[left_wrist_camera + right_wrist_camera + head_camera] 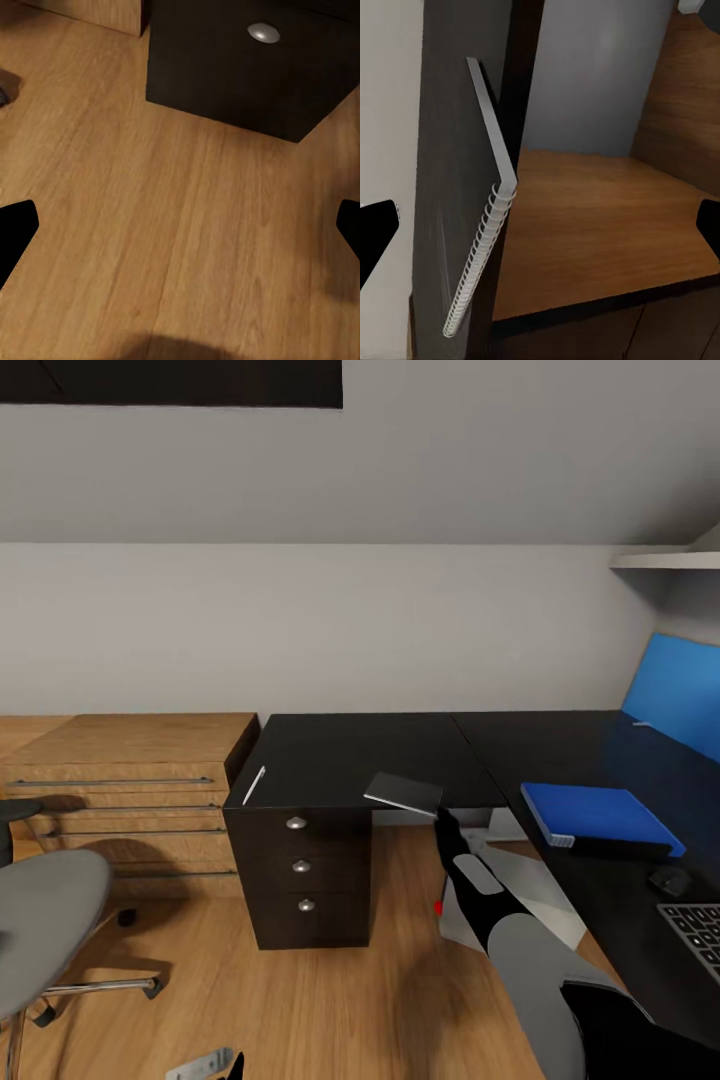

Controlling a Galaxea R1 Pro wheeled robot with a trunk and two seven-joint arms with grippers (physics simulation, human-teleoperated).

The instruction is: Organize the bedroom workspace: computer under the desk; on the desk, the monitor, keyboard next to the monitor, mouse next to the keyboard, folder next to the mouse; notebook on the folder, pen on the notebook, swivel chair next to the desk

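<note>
From the head camera I see the black L-shaped counter (380,755) with the dark notebook (404,793) lying at its front edge, my right gripper (444,822) just beside its corner. The pen (254,785) lies at the counter's left edge above the drawers. The blue folder (598,815) sits on the right wing, with the mouse (670,879) and keyboard (696,932) nearer me. The swivel chair (45,930) stands apart at left.

My left wrist camera looks down at the wood floor (165,225); the left gripper (180,229) is spread wide, holding nothing.

My right wrist camera shows the notebook's (484,225) spiral binding between spread fingertips (375,229), not clamped.
</note>
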